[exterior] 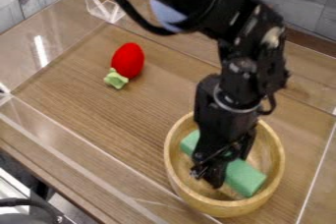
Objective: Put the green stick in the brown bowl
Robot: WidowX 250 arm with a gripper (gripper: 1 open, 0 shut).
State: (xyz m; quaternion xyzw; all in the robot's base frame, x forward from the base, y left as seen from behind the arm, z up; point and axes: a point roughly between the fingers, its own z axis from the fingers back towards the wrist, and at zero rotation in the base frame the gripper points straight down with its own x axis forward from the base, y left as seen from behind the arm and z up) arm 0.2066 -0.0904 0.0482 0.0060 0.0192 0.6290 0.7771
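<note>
Single camera view: the large round light-brown wooden bowl (225, 165) sits near the front right corner of the wood-grain table (79, 100), inside clear acrylic walls. The flat light-green rectangular stick (241, 175) lies inside the bowl, on its floor toward the right wall, so the placement looks done. The black robot gripper (213, 172) points straight down into the bowl, over the stick's middle; its body hides the fingertips, so I cannot tell whether they are apart or clamped on the stick. A red strawberry toy (126, 59) rests well apart, toward the table's back left, irrelevant to the task.
</note>
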